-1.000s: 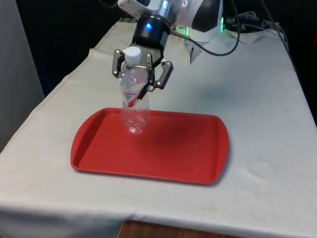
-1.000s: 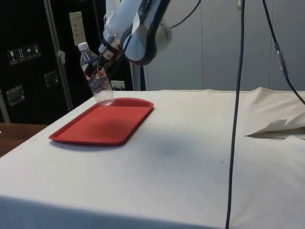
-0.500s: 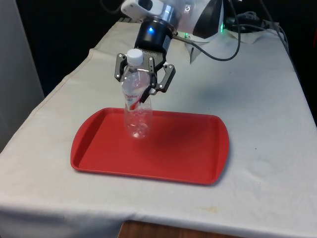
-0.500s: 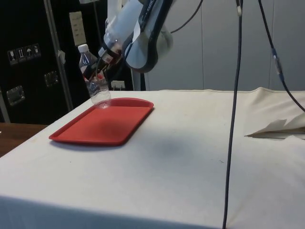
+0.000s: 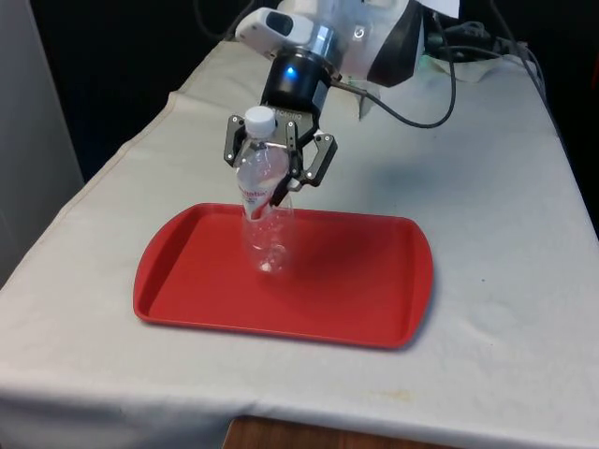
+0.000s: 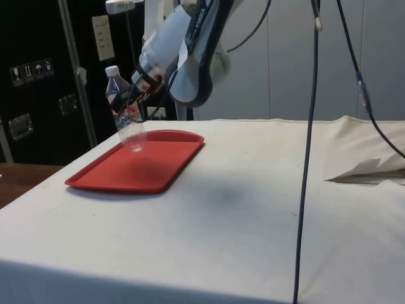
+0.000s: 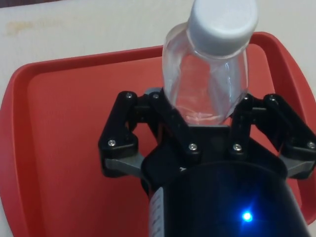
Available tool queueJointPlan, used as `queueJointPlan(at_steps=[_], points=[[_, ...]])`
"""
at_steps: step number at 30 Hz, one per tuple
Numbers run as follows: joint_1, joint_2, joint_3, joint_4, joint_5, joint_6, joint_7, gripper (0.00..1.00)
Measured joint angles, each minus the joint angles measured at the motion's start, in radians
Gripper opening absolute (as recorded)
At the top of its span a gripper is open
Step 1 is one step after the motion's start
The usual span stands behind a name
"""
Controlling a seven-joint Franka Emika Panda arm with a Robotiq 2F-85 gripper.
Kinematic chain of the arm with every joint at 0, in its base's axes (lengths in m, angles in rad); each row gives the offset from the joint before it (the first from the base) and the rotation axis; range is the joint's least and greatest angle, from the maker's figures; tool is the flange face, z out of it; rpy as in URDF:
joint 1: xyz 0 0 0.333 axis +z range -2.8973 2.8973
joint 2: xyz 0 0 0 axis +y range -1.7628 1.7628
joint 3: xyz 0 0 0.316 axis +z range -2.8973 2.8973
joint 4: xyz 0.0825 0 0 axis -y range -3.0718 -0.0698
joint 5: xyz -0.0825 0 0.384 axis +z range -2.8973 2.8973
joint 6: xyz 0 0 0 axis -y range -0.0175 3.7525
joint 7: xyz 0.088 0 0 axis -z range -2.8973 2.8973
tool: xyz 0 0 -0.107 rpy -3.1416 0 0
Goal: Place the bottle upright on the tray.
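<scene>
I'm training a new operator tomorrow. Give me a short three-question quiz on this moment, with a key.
1. True or false: the gripper is shut on the bottle.
2. What colour is the tray? A) blue B) red C) green
3. Fill in: the bottle's cap is ____.

Key: 1 true. 2 B. 3 white.

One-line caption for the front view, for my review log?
Gripper holds a clear bottle upright over the red tray.
</scene>
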Motion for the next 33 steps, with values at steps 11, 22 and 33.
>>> queueJointPlan(at_steps=[11,22,33], points=[[0.005,0.026,0.0,0.0,0.0,0.034,0.038,0.35],[0.006,0.038,0.0,0.003,0.0,0.049,0.058,0.35],[0.006,0.04,0.0,0.003,0.0,0.048,0.058,0.35]])
